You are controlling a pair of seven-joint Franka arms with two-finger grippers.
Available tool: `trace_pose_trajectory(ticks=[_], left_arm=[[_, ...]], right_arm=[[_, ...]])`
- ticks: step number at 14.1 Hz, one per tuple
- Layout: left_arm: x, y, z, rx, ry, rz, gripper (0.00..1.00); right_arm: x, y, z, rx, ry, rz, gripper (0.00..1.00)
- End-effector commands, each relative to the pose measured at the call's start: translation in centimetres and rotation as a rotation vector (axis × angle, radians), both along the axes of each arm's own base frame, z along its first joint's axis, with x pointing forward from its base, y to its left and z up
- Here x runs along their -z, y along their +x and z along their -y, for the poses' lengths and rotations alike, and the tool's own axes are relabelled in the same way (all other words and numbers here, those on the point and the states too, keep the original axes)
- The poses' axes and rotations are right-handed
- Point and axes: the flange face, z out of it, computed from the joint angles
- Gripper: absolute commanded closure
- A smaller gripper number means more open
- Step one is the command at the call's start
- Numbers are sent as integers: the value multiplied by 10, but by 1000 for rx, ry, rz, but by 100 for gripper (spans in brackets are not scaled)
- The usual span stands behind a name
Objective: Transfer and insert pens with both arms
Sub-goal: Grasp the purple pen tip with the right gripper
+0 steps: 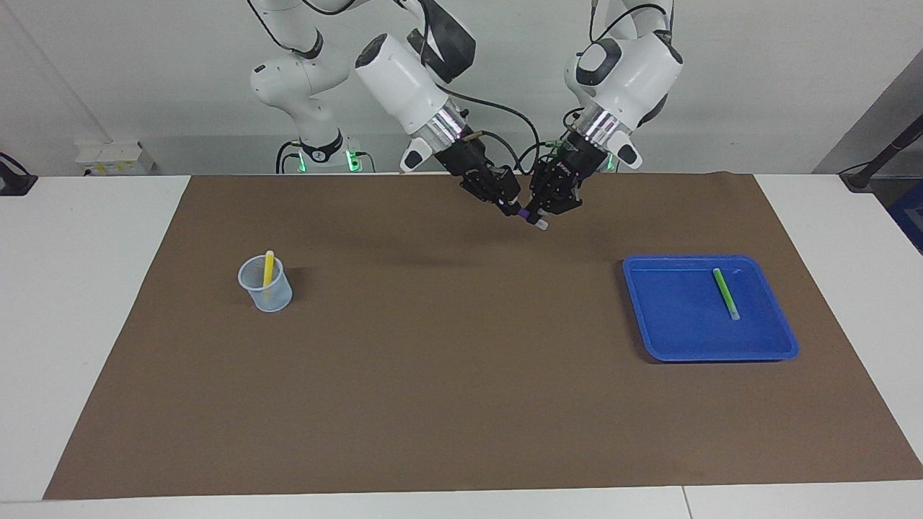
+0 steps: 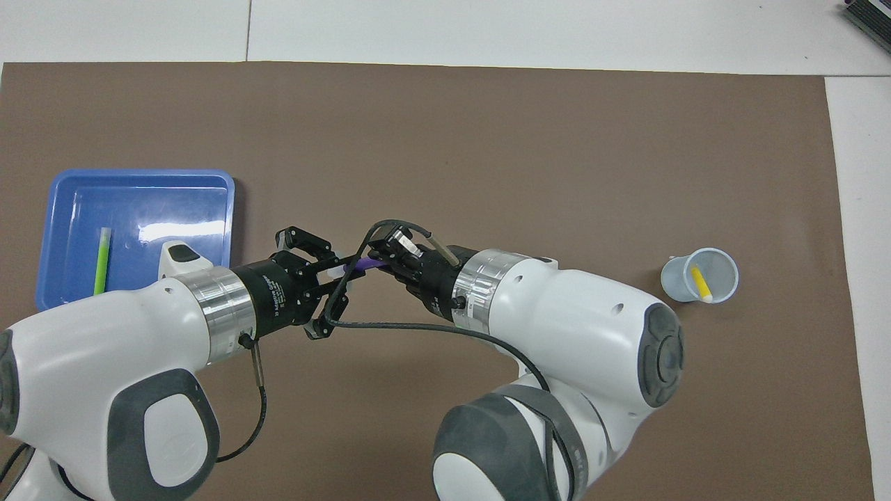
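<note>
sitting on the brown mat (image 1: 447, 375) are a blue tray (image 1: 670, 339) toward my left arm's end and a clear cup (image 1: 265, 285) toward my right arm's end, well apart, with bare mat between them. the green pen (image 1: 726, 293) lies flat in the tray; the yellow pen (image 1: 268, 267) stands tilted in the cup. nothing stands between my 2 grippers and either container. my left gripper (image 1: 542, 213) and right gripper (image 1: 510, 207) meet in the air over the middle of the mat, tips almost touching. the purple pen (image 2: 363, 263) bridges them: my left gripper is pinched on its pale cap end, my right gripper is pressed together on its purple barrel. a black cable (image 2: 390, 323) loops under both wrists.
</note>
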Motion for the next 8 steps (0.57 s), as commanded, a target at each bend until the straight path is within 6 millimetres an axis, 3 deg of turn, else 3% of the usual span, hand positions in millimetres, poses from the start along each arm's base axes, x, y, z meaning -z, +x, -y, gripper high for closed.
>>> trace_pose_trajectory(ticks=[1,4,5,6,7,8], left_arm=[[0,-13,1,-12,-18,-10,100],[0,-13,0,-24,-22,-17,100],[-1,-13,0,-27,-23,-14,90],[-1,-12,-1,-42,-28,-19,51],[-2,-12,-2,-62,-34,-21,30],[-2,-11,-3,-74,-35,-12,29]], right_arm=[[-6,5,5,38,31,-6,100],[-7,5,6,40,32,-7,100],[-7,5,6,40,32,-6,100],[-7,5,6,40,32,-6,100],[-7,5,6,40,32,-6,100],[-7,5,6,40,32,-6,100]])
